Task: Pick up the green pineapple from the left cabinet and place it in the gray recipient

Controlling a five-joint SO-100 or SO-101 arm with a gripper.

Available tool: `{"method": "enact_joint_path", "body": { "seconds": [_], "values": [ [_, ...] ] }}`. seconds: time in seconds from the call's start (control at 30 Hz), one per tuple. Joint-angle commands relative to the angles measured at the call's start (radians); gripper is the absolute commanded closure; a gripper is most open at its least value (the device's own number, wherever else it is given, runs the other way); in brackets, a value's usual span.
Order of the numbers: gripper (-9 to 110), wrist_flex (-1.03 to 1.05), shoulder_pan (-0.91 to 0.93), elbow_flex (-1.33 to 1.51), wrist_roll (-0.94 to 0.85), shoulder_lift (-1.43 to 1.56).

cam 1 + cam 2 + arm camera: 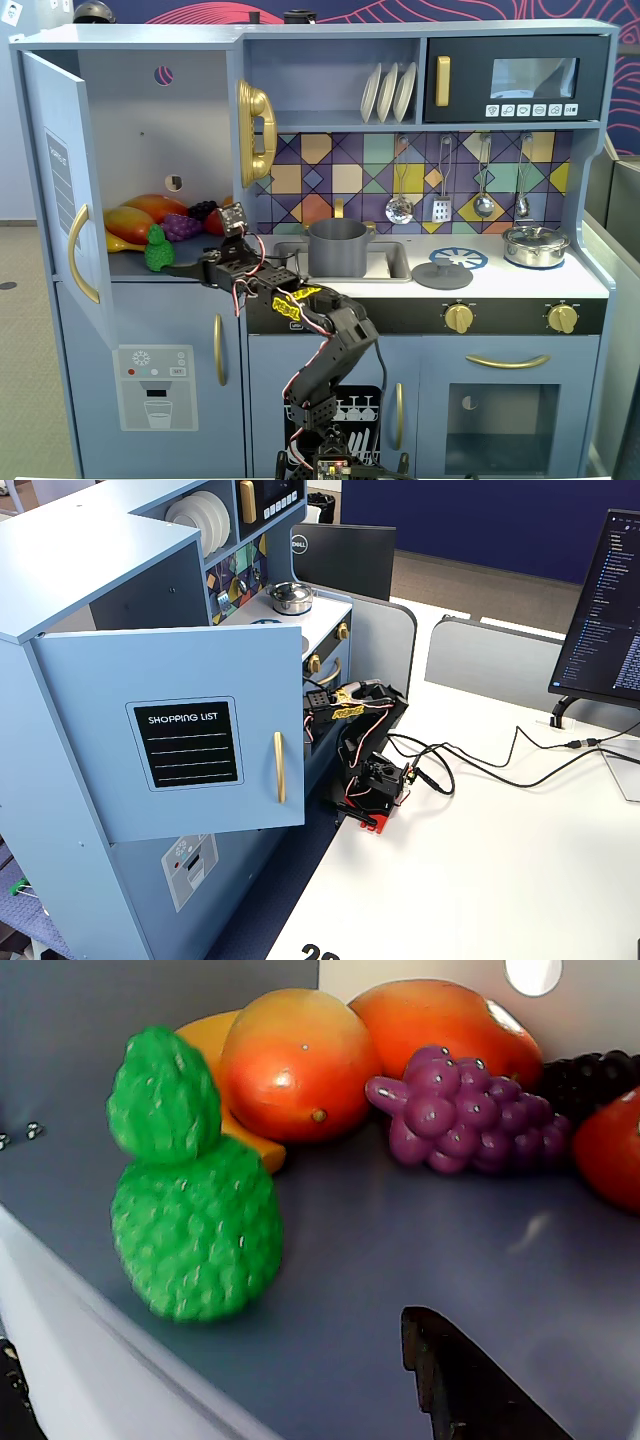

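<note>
Green pineapple (157, 249) standing upright at the front edge of the open left cabinet (140, 150), beside mangoes (300, 1060) and grapes (465, 1110). Gray pot (337, 247) sitting empty-looking in the sink on the surface. Pincer (190, 268) reaching just beside the pineapple, grasping nothing; cannot tell how far its jaws are parted.

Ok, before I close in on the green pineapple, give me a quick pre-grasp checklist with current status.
1. Cabinet door open, path clear: ok.
2. Green pineapple upright near the front edge of the left cabinet shelf: ok.
3. Pineapple clear of the purple grapes: ok; whether it touches the mango behind it: cannot tell.
4. Tool around the pineapple: not ok; only one finger shows in the wrist view, off to the right.
5. Tool opening: cannot tell.
6. Gray recipient in the sink, open-topped, ready: ok.
</note>
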Motion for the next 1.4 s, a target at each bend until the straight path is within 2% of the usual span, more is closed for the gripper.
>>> {"method": "enact_joint_path", "body": {
  "seconds": [0.0, 1.37],
  "values": [
    [57, -0.043, -0.021, -0.117, 0.017, -0.041],
    [64, -0.011, -0.083, -0.537, 0.038, -0.494]
  ]
}}
